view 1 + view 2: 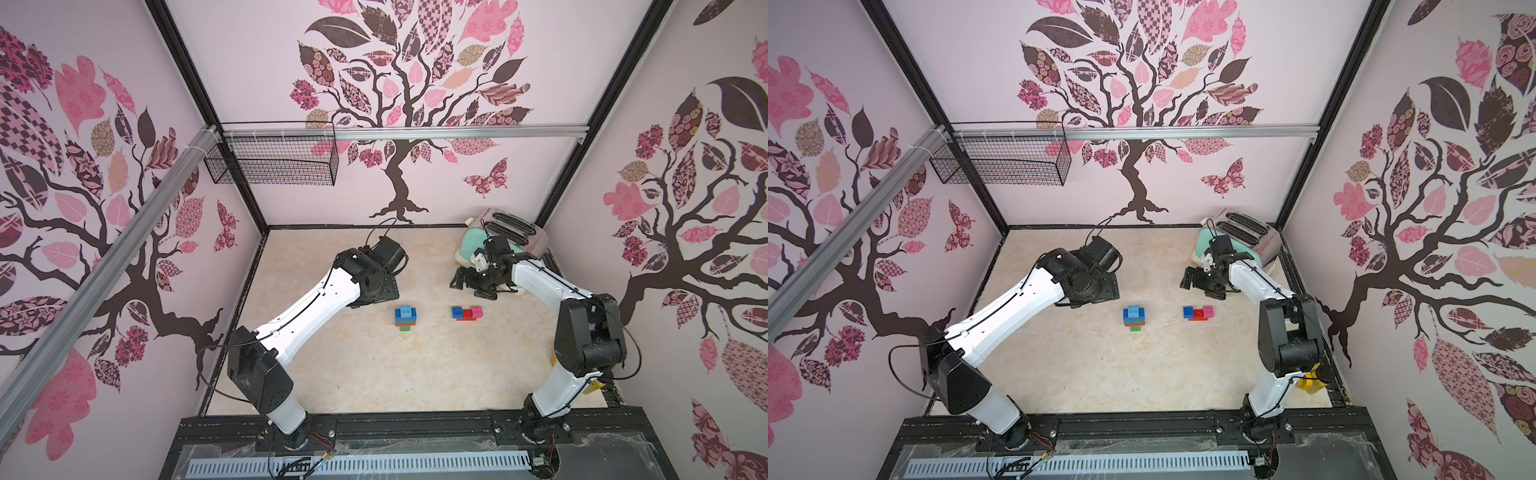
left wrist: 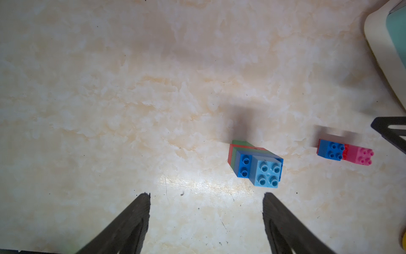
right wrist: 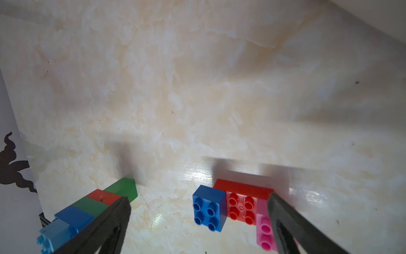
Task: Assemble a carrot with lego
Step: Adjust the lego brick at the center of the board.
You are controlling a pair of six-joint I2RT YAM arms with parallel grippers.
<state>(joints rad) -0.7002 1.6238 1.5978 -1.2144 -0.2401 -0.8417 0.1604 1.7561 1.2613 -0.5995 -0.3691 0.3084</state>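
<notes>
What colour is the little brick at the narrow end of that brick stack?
The small plastic tip brick is green; clearest in right wrist view.

Carrot (image 1: 405,318): lt blue top, then dk blue, green, red, green tip. Loose lego (image 1: 467,313): dk blue, red, pink. Worktop (image 1: 353,365): cream marble w/ tan veining. Walls (image 1: 257,83): pale pink w/ dk brown tree, pink & checked/floral leaves, butterflies. Wire basket (image 1: 270,166) black. Toaster (image 1: 540,243) mint green & cream, silver top, dk slots. Arms (image 1: 307,303) white w/ black joints
</notes>
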